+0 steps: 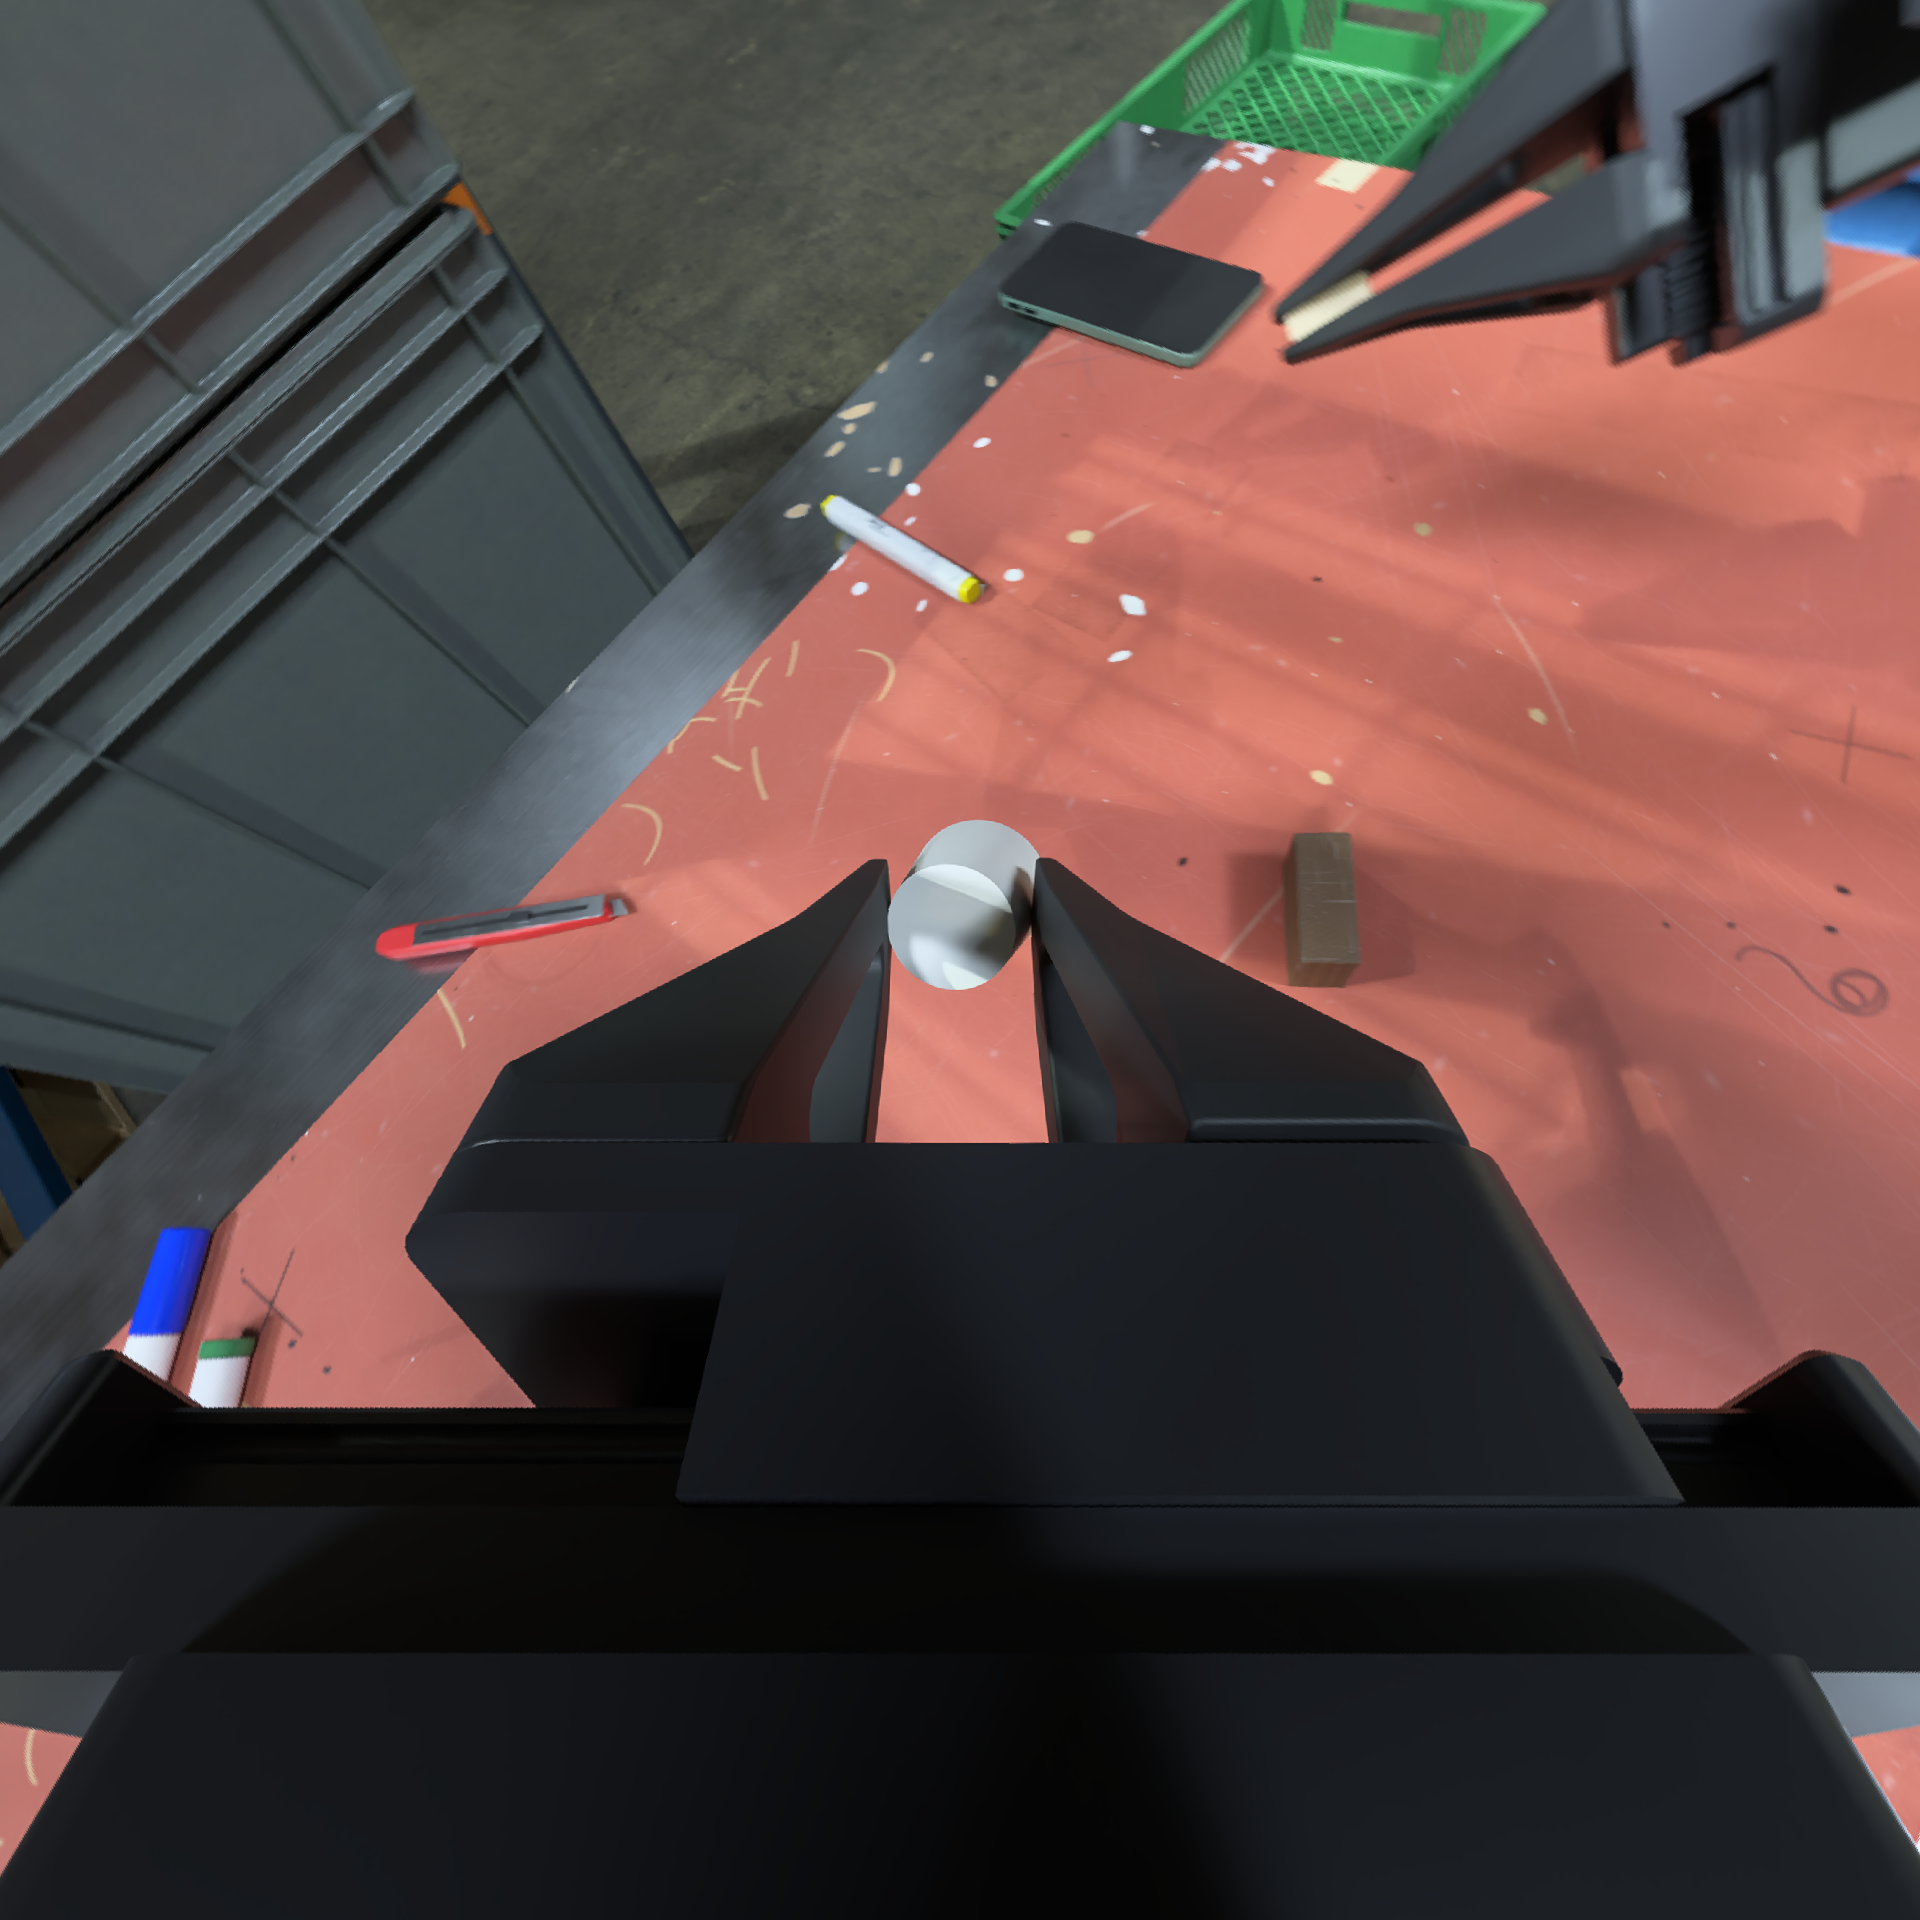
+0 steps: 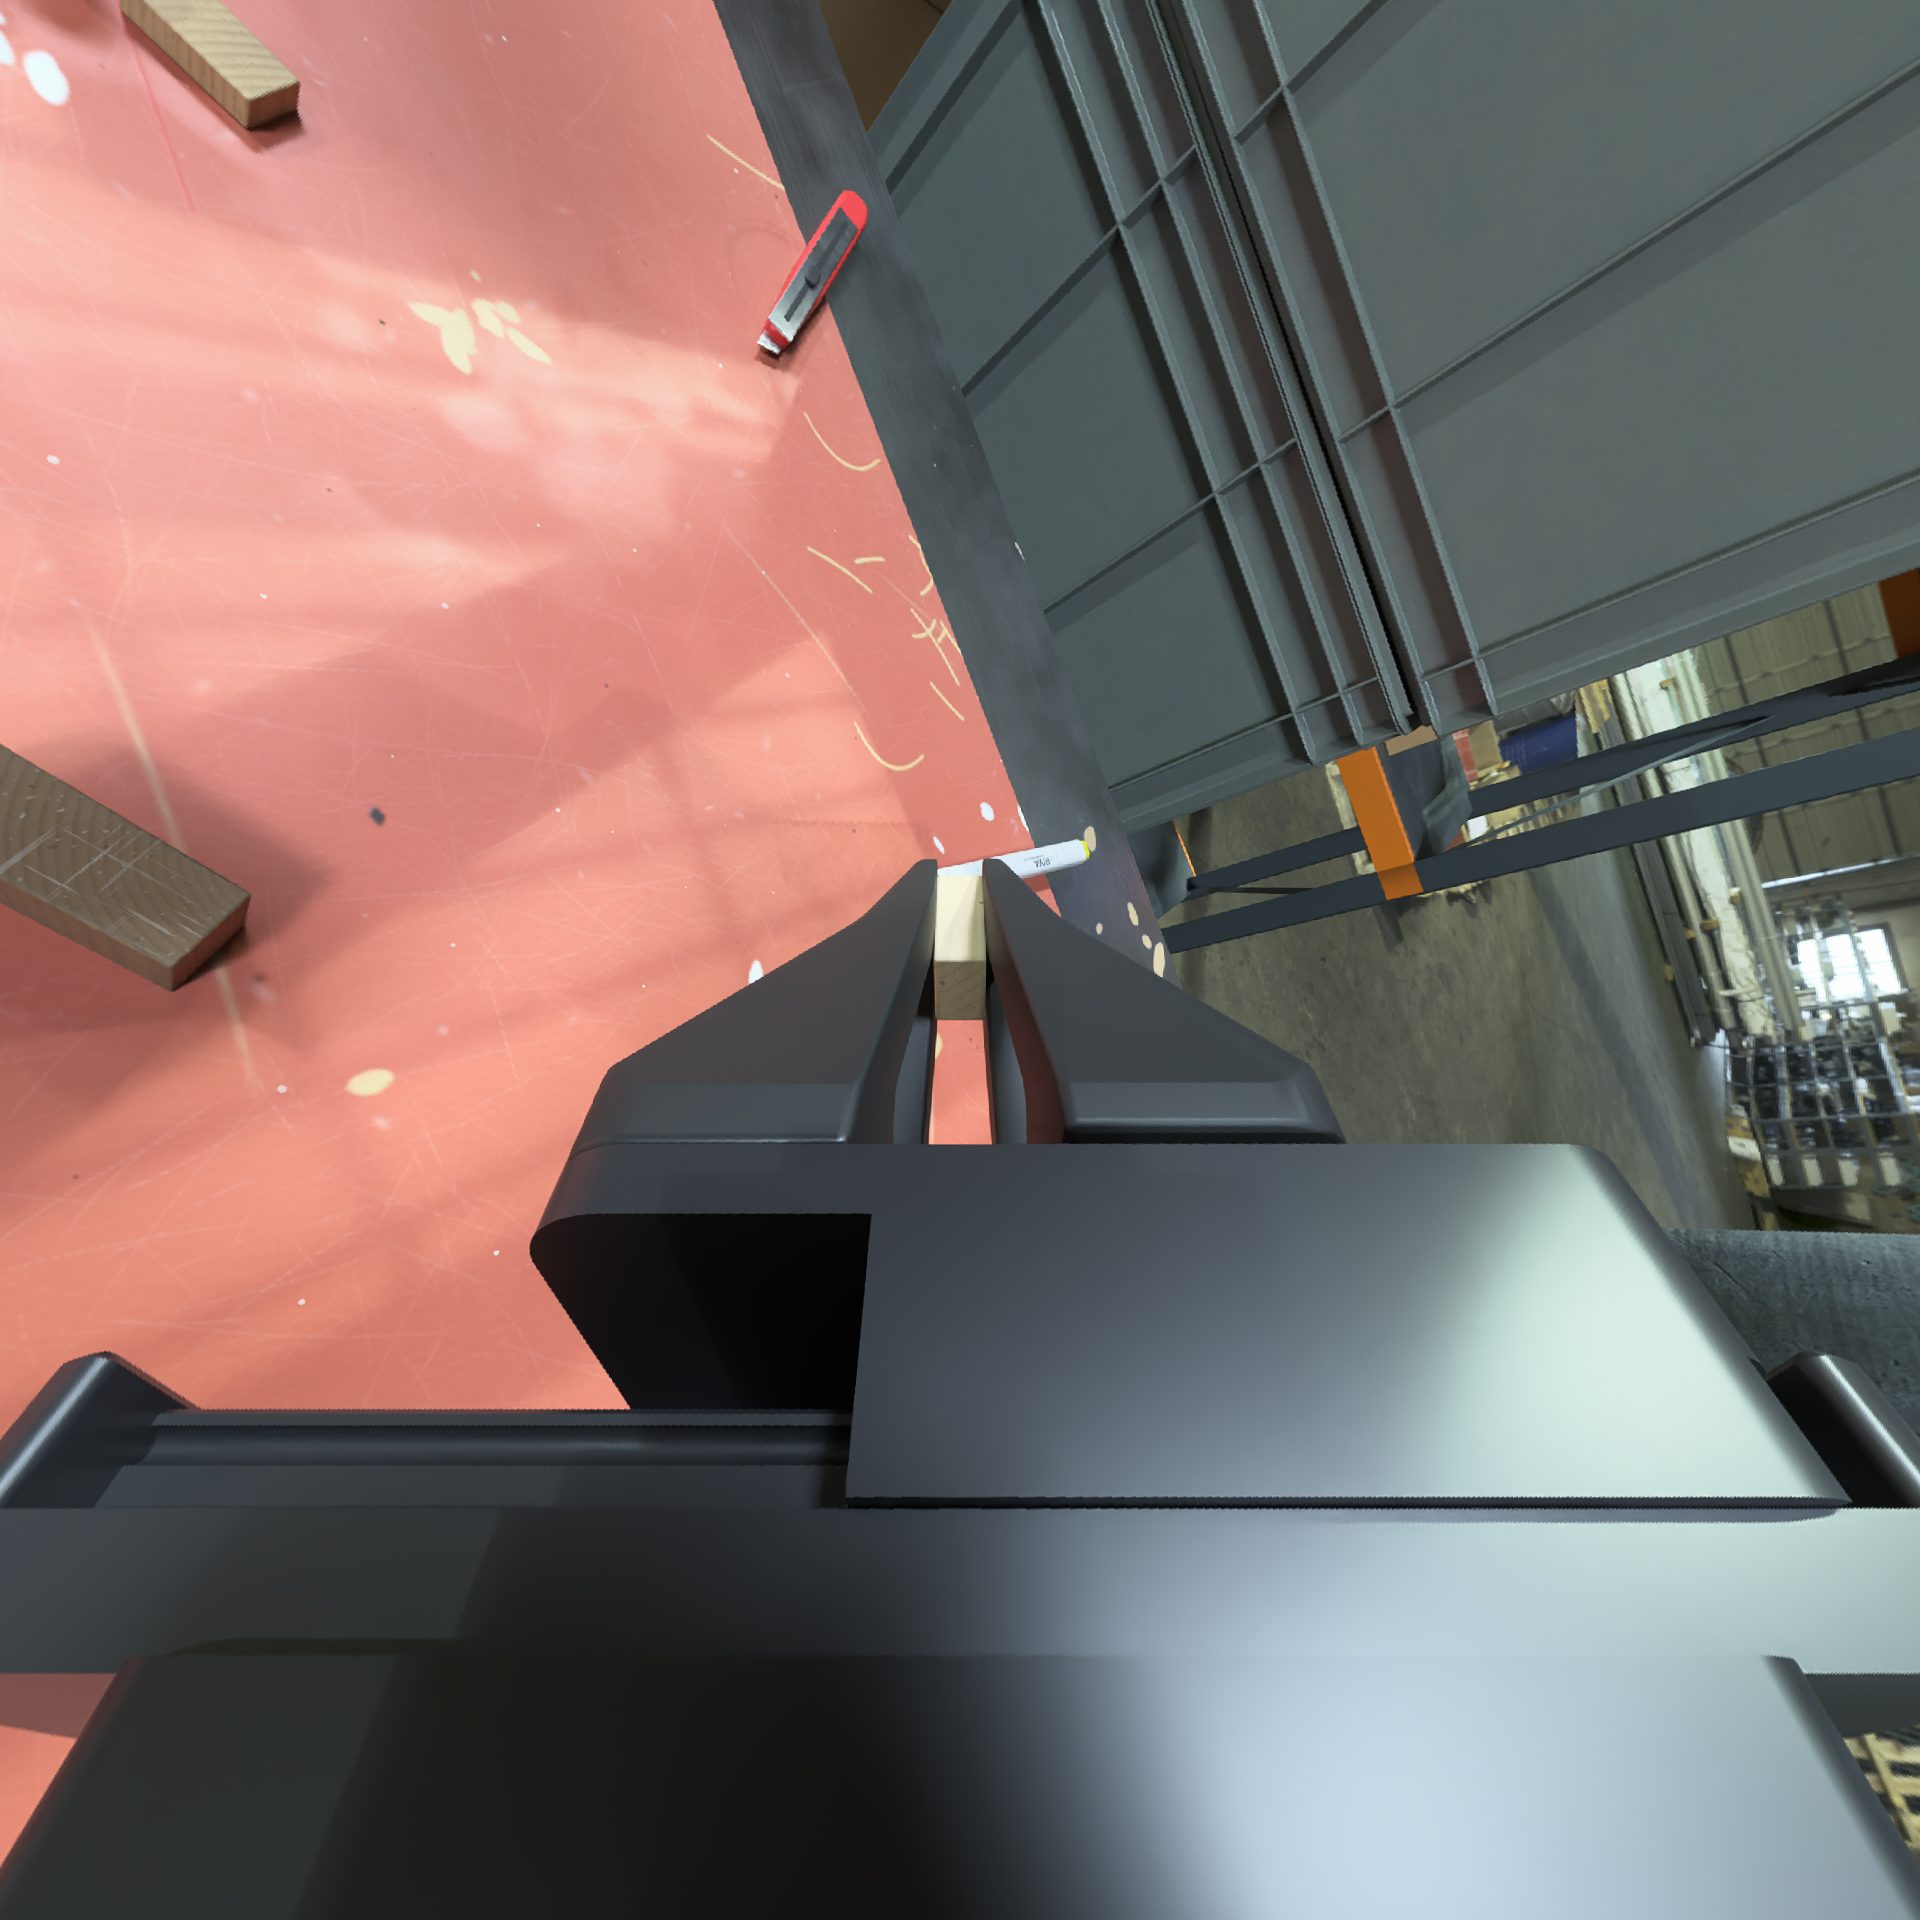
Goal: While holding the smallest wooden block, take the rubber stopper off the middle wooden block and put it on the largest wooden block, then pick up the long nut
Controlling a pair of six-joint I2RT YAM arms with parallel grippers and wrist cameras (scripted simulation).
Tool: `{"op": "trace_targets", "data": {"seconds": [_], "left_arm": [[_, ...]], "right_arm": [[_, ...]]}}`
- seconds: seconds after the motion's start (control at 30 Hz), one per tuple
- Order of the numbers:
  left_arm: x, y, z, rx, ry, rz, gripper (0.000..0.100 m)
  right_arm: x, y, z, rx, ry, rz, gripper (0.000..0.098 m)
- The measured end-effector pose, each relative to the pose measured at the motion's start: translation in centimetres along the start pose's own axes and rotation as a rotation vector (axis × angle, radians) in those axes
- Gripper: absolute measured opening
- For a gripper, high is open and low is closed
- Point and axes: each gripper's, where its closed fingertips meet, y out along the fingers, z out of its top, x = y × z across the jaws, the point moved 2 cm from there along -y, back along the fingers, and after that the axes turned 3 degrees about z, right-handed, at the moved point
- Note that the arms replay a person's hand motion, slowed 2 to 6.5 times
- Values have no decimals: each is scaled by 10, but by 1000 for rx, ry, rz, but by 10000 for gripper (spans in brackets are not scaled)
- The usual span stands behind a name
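In the left wrist view my left gripper [image 1: 961, 883] is shut on the pale grey rubber stopper [image 1: 951, 925], held over the red mat. A dark brown wooden block [image 1: 1322, 909] lies on the mat just right of it, with nothing on top. My right gripper [image 2: 958, 883] is shut on the smallest, pale wooden block [image 2: 958, 951] near the mat's edge. It also shows at the top right of the left wrist view [image 1: 1288, 322], with the pale block [image 1: 1328, 304] between its fingers. In the right wrist view the dark brown block [image 2: 114, 873] lies at the left and a light wooden block [image 2: 213, 57] at the top left. No long nut is in view.
A black phone [image 1: 1132, 291], a white marker with a yellow cap [image 1: 899, 545] and a red utility knife [image 1: 499, 925] lie along the mat's metal edge. Blue [image 1: 166, 1299] and green [image 1: 223, 1366] markers lie near me. A green basket [image 1: 1320, 83] sits beyond. Grey crates [image 1: 208, 520] stand off the table.
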Motion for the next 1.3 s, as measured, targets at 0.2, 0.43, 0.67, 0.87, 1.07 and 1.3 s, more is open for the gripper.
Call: {"op": "trace_targets", "data": {"seconds": [0.2, 0.43, 0.67, 0.87, 1.07, 1.3], "left_arm": [[50, 17, -1, -78, 113, -40, 229], [101, 61, -25, -211, 153, -126, 229], [126, 103, -57, -360, 158, -146, 230], [135, 126, -72, -427, 98, -139, 230], [139, 137, -77, -450, 60, -117, 229], [140, 130, -75, -422, 44, -115, 312]], "right_arm": [[0, 0, 0, 0, 4, 1, 70], [-1, 0, 3, 4, 1, 5, 70], [0, -3, 5, 5, -2, -1, 70], [-2, -4, 5, 4, -2, 2, 70], [-2, -5, 4, 2, 1, 5, 70], [-2, -5, 4, 3, 2, 6, 70]]}}
